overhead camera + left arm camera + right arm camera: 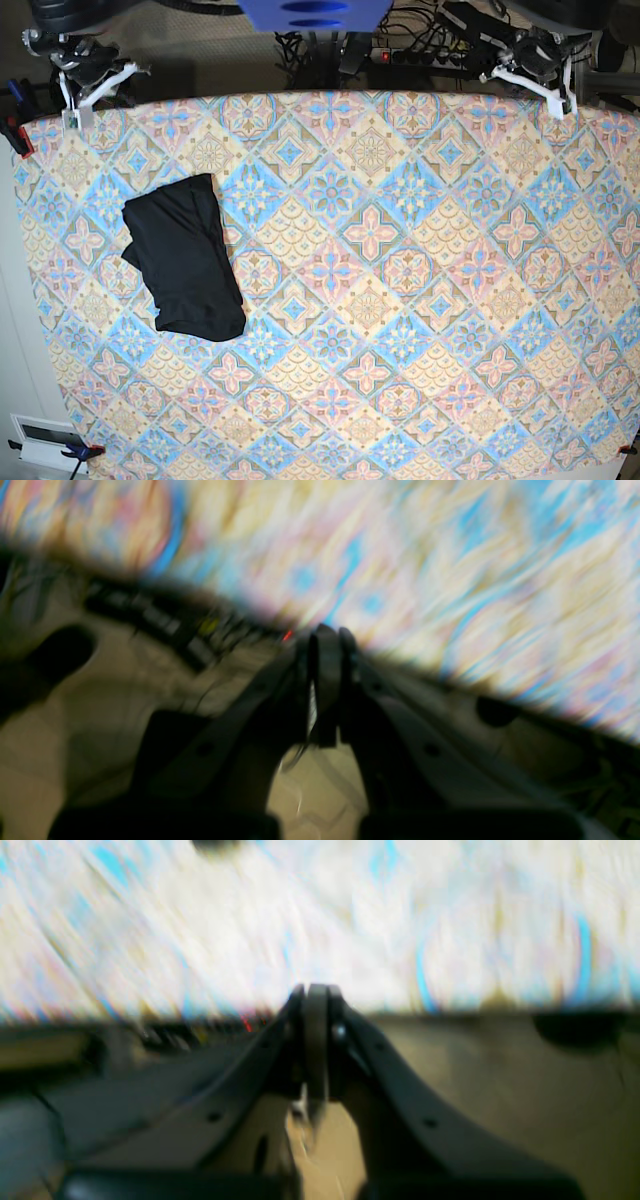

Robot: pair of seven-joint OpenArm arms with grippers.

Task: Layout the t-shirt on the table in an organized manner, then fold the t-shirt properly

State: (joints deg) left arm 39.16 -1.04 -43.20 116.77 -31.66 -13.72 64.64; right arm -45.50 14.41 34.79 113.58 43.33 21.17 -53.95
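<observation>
The black t-shirt [185,260] lies in a compact folded bundle on the left part of the table [400,300], whose cloth has pastel diamond tiles. My right gripper [75,116] hangs over the table's far left corner, well away from the t-shirt. Its fingertips [316,990] are pressed together with nothing between them. My left gripper [556,106] is at the far right corner, also shut and empty, with its fingertips [327,632] touching. Both wrist views are smeared by motion and show the closed gripper fingers against the tablecloth and the floor.
Cables and a power strip [430,55] run behind the far edge. A blue mount [315,12] sits at top centre. A red clamp [15,135] grips the left edge, and a white box [45,440] sits off the near left corner.
</observation>
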